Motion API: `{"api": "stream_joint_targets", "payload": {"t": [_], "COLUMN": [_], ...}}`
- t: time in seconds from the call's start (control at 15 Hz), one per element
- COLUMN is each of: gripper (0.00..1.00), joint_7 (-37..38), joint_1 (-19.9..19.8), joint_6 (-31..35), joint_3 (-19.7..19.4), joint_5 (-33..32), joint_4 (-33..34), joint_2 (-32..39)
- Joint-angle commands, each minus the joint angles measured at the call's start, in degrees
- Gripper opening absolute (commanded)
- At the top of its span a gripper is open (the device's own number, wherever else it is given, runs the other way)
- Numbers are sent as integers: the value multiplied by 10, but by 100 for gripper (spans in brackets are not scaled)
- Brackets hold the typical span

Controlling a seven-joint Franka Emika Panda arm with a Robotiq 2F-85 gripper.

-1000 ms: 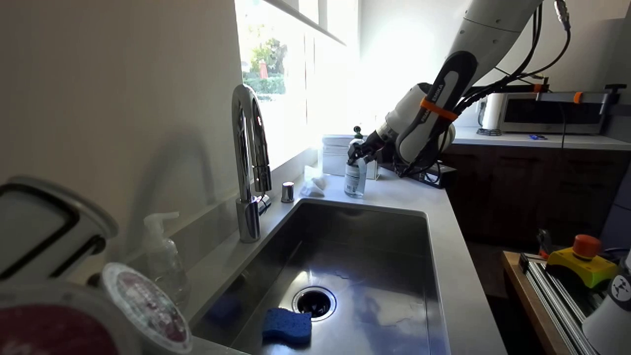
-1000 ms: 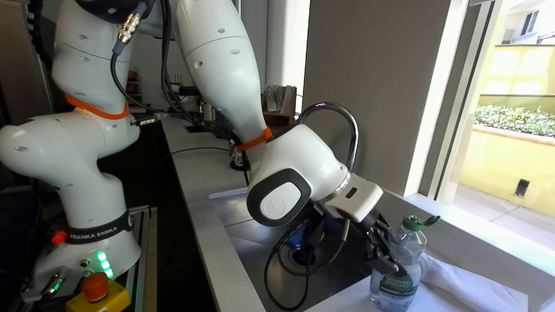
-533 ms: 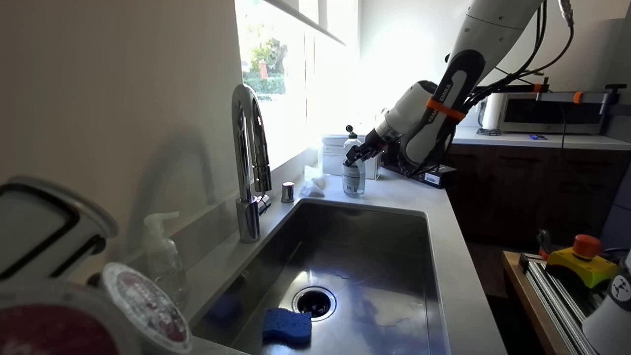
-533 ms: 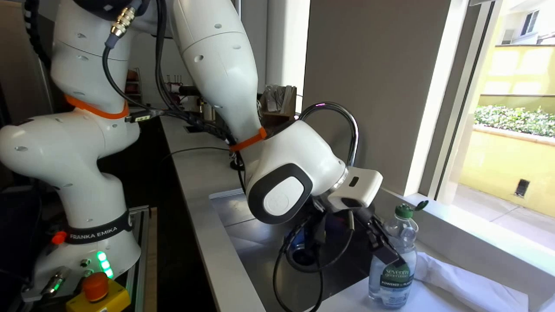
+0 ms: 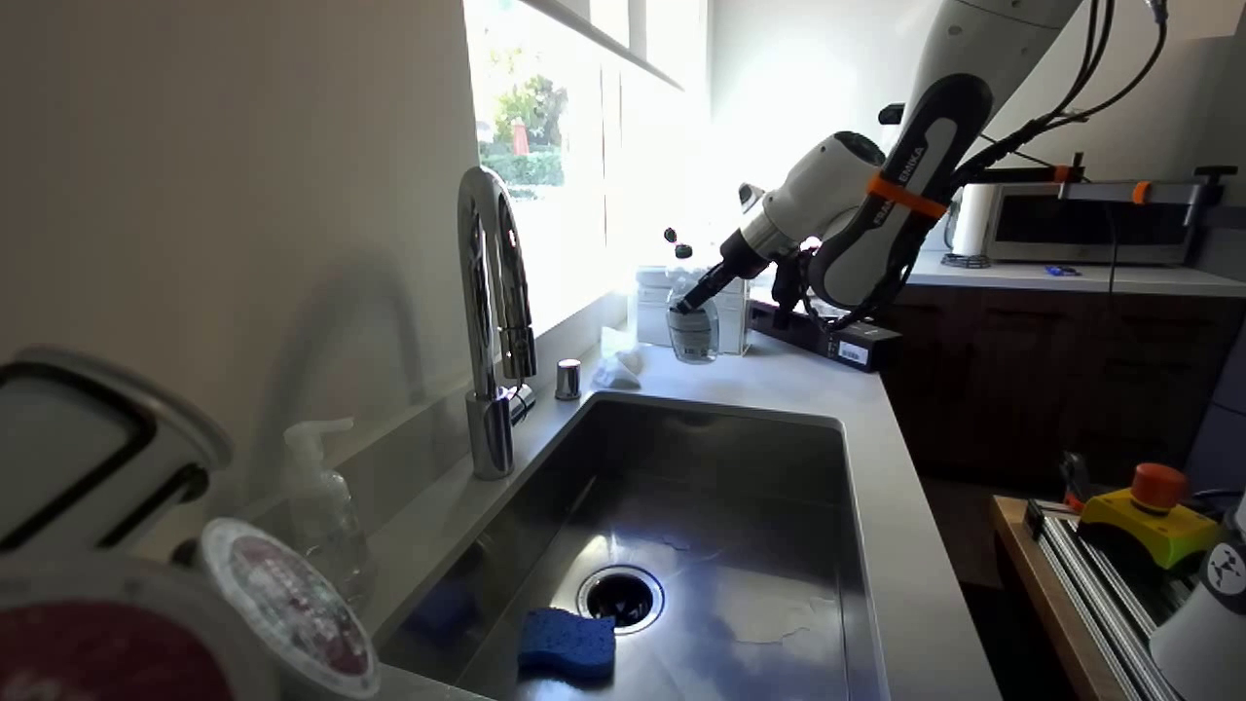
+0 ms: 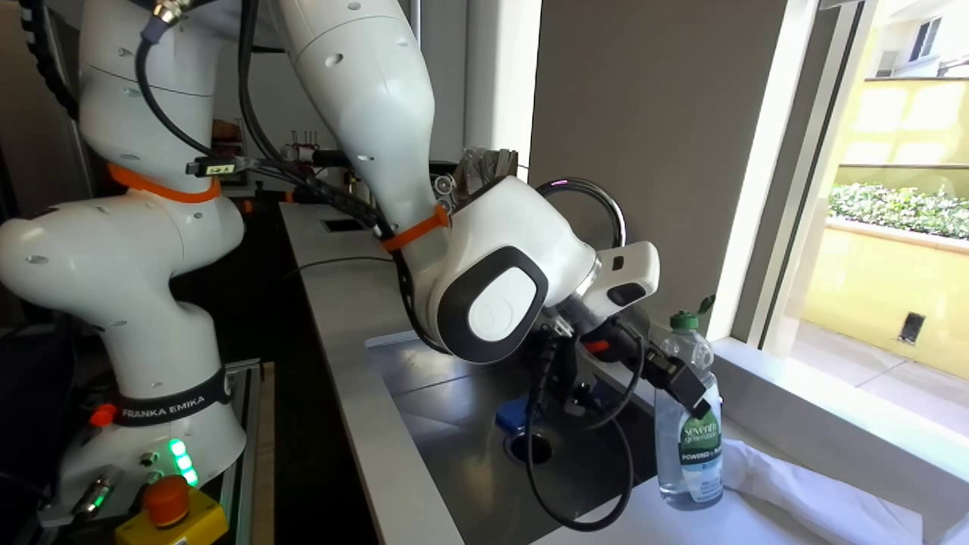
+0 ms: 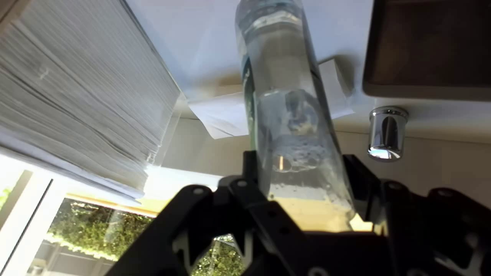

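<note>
A clear dish soap bottle with a green label shows in both exterior views (image 5: 695,339) (image 6: 690,462) and in the wrist view (image 7: 287,76). Its green flip cap (image 6: 683,321) stands open. My gripper (image 6: 700,409) is shut around the bottle's upper body, with one finger on each side in the wrist view (image 7: 301,157). The bottle is close to upright, leaning slightly. Its base appears a little above the white counter (image 5: 779,375), behind the sink's far end. A crumpled white cloth or paper (image 6: 817,492) lies beside it on the counter.
The steel sink (image 5: 720,411) holds a blue sponge (image 5: 567,645) near the drain. A chrome faucet (image 5: 484,321) and a short chrome cap (image 5: 568,380) stand along the window side. A white box (image 5: 654,304) and a black box (image 5: 827,336) sit behind the bottle.
My gripper has risen with the bottle in it. The bottle's base has moved up off its earlier place on the counter, and the arm has shifted up with it.
</note>
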Motion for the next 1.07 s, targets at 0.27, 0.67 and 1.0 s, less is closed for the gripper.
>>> {"api": "stream_joint_targets", "payload": {"t": [0.27, 0.67, 1.0], "gripper": [32, 57, 32], "joint_7": [-113, -105, -148], "joint_1": [4, 0, 6], "joint_6": [-13, -1, 5], "joint_3": [-18, -10, -20], "joint_5": [-128, -120, -126], "joint_4": [-27, -17, -20], "joint_2": [-74, -56, -60]}}
